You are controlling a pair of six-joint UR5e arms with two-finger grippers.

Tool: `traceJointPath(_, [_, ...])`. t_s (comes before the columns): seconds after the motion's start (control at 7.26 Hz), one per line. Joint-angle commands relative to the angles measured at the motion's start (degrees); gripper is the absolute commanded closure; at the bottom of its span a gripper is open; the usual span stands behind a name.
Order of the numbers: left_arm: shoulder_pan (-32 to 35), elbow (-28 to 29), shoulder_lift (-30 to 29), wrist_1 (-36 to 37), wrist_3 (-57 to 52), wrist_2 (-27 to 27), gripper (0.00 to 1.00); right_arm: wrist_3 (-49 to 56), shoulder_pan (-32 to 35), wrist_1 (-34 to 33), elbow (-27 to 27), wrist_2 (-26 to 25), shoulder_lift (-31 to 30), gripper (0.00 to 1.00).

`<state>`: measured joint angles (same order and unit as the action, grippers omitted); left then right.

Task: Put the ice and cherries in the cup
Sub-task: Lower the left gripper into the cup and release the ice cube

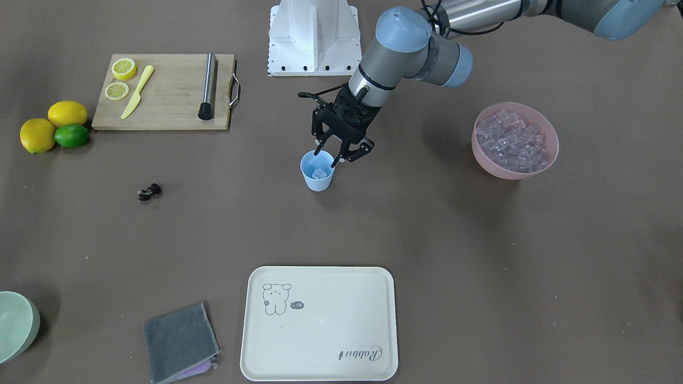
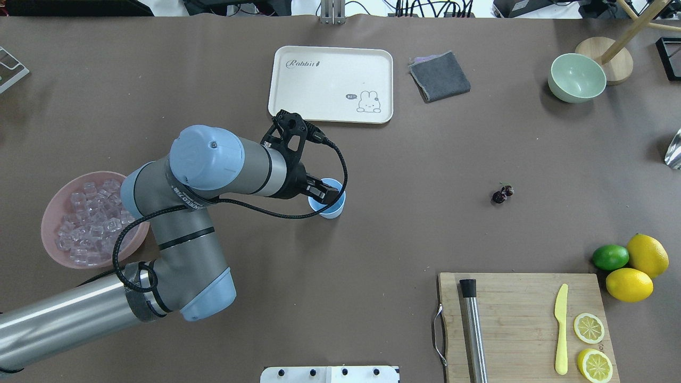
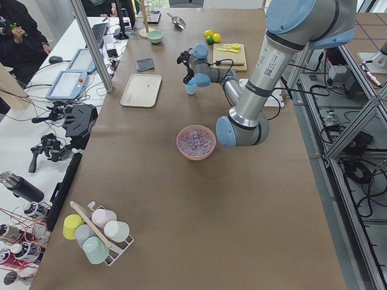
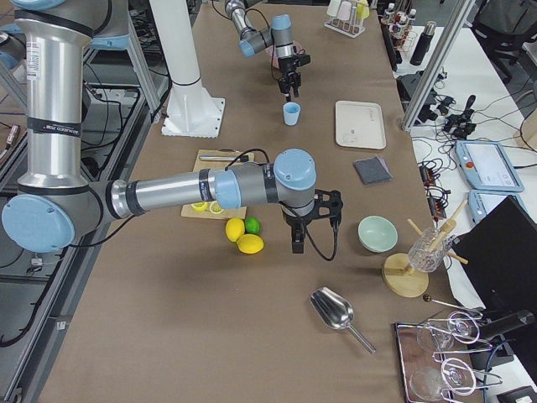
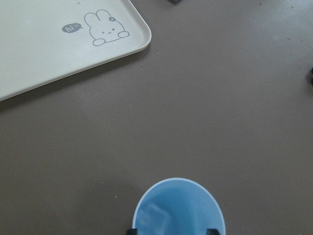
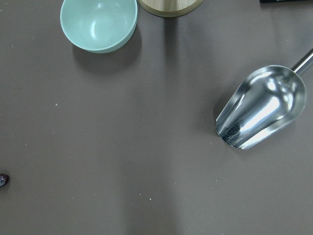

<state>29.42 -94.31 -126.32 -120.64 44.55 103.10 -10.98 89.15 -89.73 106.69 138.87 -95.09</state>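
Status: halfway at best, judging by how things are lying

- I'm holding my left claw (image 1: 326, 157) right above the cup (image 1: 318, 180), jaws spread to roughly the width of its mouth, tips sitting either side of the rim, gripping nothing
- the cup is standing upright mid-desk (image 1: 427, 224), between the pink bowl (image 1: 499, 169) and the cherries (image 1: 149, 192)
- one cube of ice (image 1: 320, 172) is lying at the bottom of the cup; the wrist view is showing one for sure, and I can't confirm more
- the rest of the ice is sitting heaped in the pink bowl, well apart from the cup
- the cherries are lying bare on the desk, well apart from the cup on its other side, with neither claw touching them
- my right claw (image 4: 298, 239) is hanging over the desk's end on my right, near the lemons (image 4: 249, 244); only a side view is catching it, so I can't tell if it's open or closed

Left to do, I reckon: maybe more ice, then the cherries

Materials:
- cup: light blue smooth plastic, tapered, no handle; looking light, so probably tipping easily if nudged
- ice: small clear cubes, faint lilac tint, translucent, hard-edged; likely slippery
- cherries: two tiny glossy near-black rounds joined together; probably rolling if pushed
- pink bowl: round, matte
- desk: flat brown matte cover
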Motion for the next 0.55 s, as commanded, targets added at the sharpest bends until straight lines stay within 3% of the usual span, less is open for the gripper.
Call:
traceJointPath(0.0, [-0.1, -1.6, 0.2, 0.1, 0.8, -1.2, 0.03, 0.3, 0.0, 0.2, -0.3, -0.2, 0.4, 0.00])
traceJointPath(0.14, [0.7, -2.7, 0.5, 0.2, 0.8, -1.1, 0.03, 0.7, 0.1, 1.0, -0.4, -0.2, 0.6, 0.00])
traceJointPath(0.41, [3.8, -9.9, 6.8, 2.7, 0.8, -0.6, 0.03, 0.9, 0.0, 1.0, -0.5, -0.8, 0.7, 0.00])
